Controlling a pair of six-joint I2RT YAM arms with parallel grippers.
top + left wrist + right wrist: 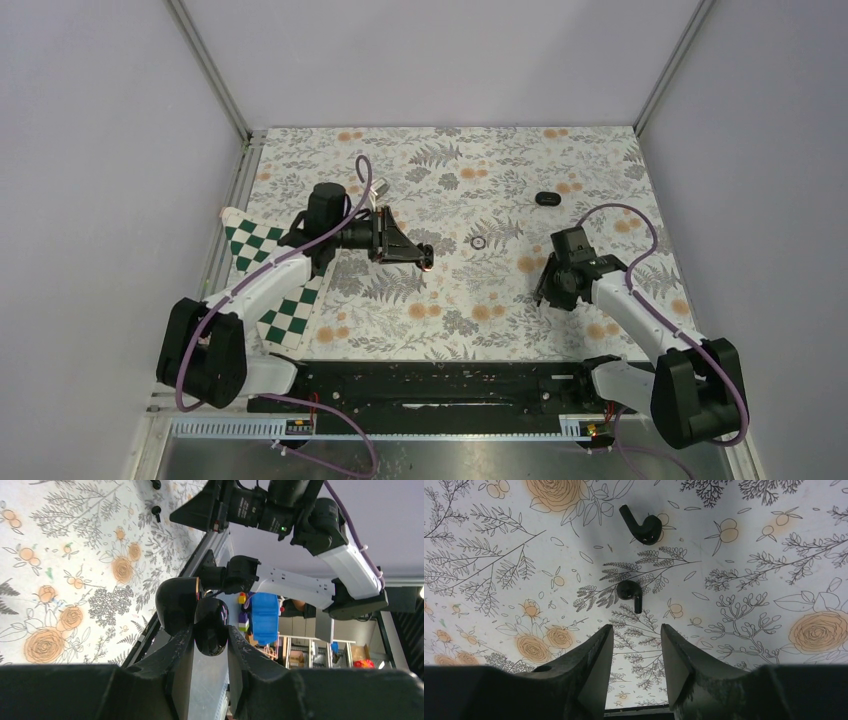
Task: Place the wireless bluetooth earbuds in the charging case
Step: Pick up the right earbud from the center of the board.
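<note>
- The right gripper (636,630) hangs over the floral cloth (494,555) with its jaws parted and empty. It is the arm closer to the buds.
- The nearer earbud (629,594) lies on the cloth just past its fingertips at 12 o'clock. Its long axis runs 11 to 5, with the stem toward 5.
- The farther earbud (644,526) lies beyond it, also at 12 o'clock, its stem pointing to about 10.
- The left gripper (210,637) is clenched on the charging case (211,615), lid swung open. In the top view it sits at 9 o'clock from the right gripper.

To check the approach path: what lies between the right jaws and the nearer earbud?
Nothing: in the right wrist view, only bare flowered tablecloth shows between the jaws of the right gripper and the nearer earbud. The other earbud lies beyond.
</note>
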